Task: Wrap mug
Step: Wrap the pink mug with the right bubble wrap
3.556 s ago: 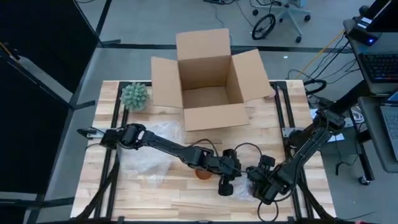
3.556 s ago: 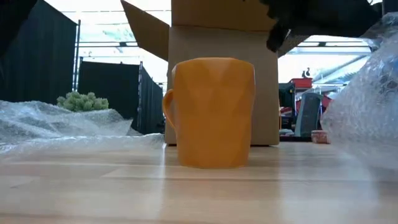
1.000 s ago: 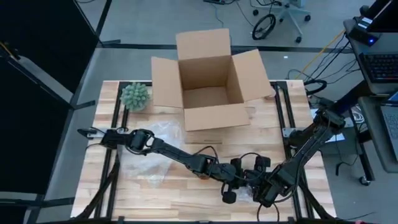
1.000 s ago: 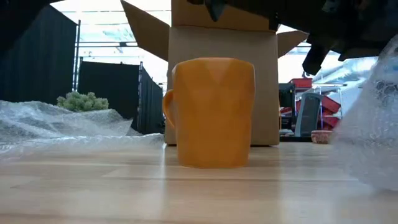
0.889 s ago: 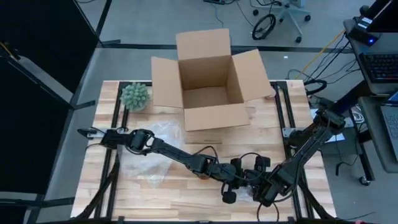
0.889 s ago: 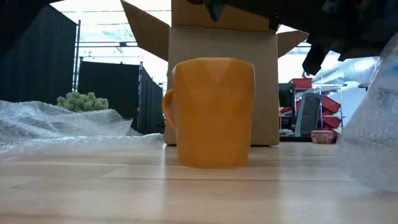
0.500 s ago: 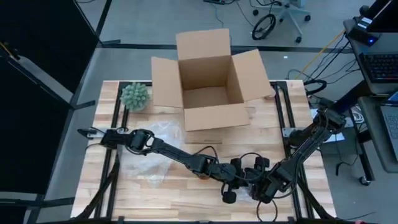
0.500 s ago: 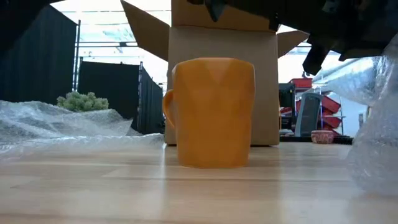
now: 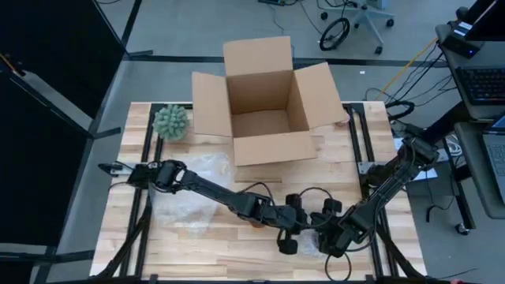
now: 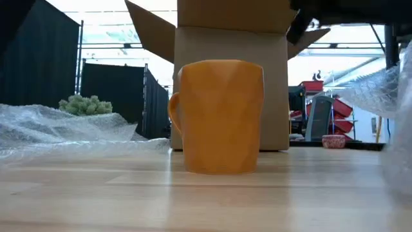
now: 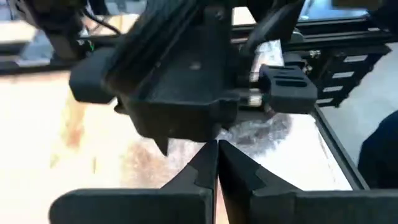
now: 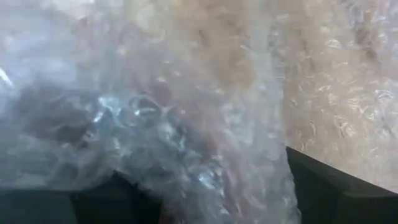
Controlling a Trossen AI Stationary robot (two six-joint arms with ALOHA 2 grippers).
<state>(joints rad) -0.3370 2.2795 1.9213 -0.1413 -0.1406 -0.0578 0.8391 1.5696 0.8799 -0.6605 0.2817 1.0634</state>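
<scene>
An orange mug stands upright on its base on the wooden table, its handle at the left of the low view; in the high view the left arm hides most of it. Just right of the mug, my left gripper is shut. Close beside it, near the table's front edge, my right gripper is closed on a crumpled sheet of bubble wrap. That wrap fills the right wrist view. My left gripper's shut tips point at the bubble wrap; I cannot tell whether they touch it. My right gripper has a bunched fold of the bubble wrap between its two fingers. Part of the wrap is lifted off the table, right of the mug.
An open cardboard box stands at the table's far edge, with a small green plant to its left. A second bubble wrap sheet lies flat on the table's left half, under the left arm.
The bubble wrap to the right of the mug has risen off the table and drawn away from the mug, toward the table's right. The mug has stayed in place.
</scene>
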